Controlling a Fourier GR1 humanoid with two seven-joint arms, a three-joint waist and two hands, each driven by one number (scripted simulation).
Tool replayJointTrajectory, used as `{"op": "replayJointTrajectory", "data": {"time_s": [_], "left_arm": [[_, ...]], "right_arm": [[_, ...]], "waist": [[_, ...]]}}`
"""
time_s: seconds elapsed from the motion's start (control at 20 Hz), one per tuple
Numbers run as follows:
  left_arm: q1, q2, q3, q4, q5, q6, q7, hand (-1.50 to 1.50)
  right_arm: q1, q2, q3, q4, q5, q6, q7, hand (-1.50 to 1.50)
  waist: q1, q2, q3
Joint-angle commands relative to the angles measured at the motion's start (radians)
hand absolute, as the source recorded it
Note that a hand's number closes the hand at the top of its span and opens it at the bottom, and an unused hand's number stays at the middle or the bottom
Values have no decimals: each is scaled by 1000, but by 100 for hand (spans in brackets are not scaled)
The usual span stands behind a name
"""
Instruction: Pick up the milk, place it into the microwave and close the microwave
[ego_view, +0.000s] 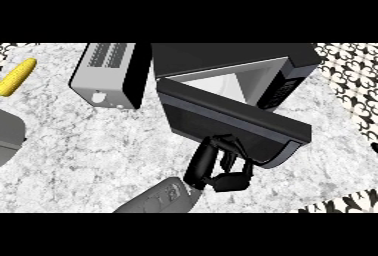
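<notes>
Our left hand (205, 165) holds nothing: its fingers are bent, tips against the near face of the door (221, 117), which stands part open. The milk shows nowhere. The door hides much of the cavity, so we judge it sits inside but cannot tell.

The risks, as we judge them:
- The fingertips sit low on the door and could slide under its edge, leaving it ajar.
- The milk, if close to the opening, could block the door.
- A hard shove could shift the microwave (221, 52) on the surface (96, 145) toward the toaster (107, 67) just beside it.

We count one hand, one door, one microwave, one toaster, one yellow thing (18, 76) far left, one grey shape (9, 132) cut by the left edge, and no milk in sight.
</notes>
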Motion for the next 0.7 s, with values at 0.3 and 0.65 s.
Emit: {"op": "replayJointTrajectory", "data": {"time_s": [0.3, 0.65], "left_arm": [[-156, -4, 46, 69, 155, 136, 36, -150], [-204, -4, 113, 89, 254, 184, 6, -150]], "right_arm": [[-84, -99, -95, -27, -37, 8, 22, -150], [-181, -191, -207, -47, 123, -93, -11, 150]], "waist": [[-64, 15, 2], [-72, 36, 0]]}}
